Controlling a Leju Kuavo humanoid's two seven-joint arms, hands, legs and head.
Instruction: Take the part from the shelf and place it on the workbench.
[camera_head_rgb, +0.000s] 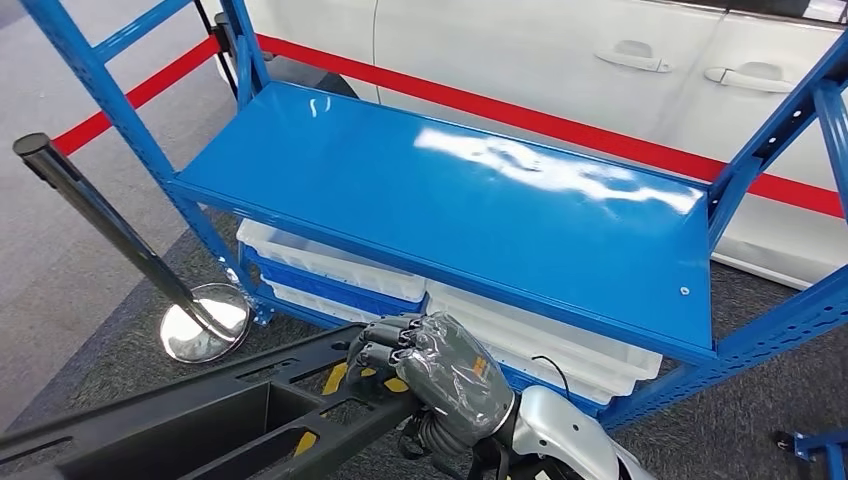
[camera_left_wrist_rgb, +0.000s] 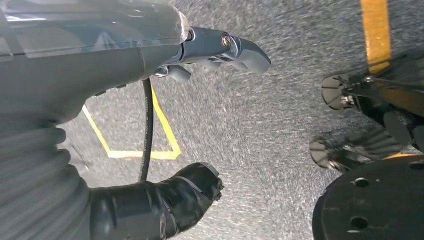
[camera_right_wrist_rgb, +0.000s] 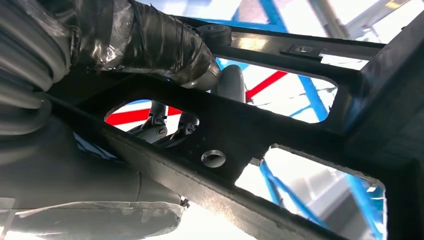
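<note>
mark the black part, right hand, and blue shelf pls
black part (camera_head_rgb: 200, 415): head view, on its flat frame bar.
right hand (camera_head_rgb: 440, 365): head view, on the back of the hand gripping the part.
blue shelf (camera_head_rgb: 400, 190): head view, on its bare top board.

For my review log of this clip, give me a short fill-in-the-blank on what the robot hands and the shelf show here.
1. The long black plastic frame part is gripped by the ____ robot hand.
2. The glossy top board of the blue metal shelf carries ____ on it.
3. The left robot hand hangs over grey floor marked with ____ lines.
4. Under the top board lie stacked white and blue ____.

Missing words: right; nothing; yellow; trays
</note>
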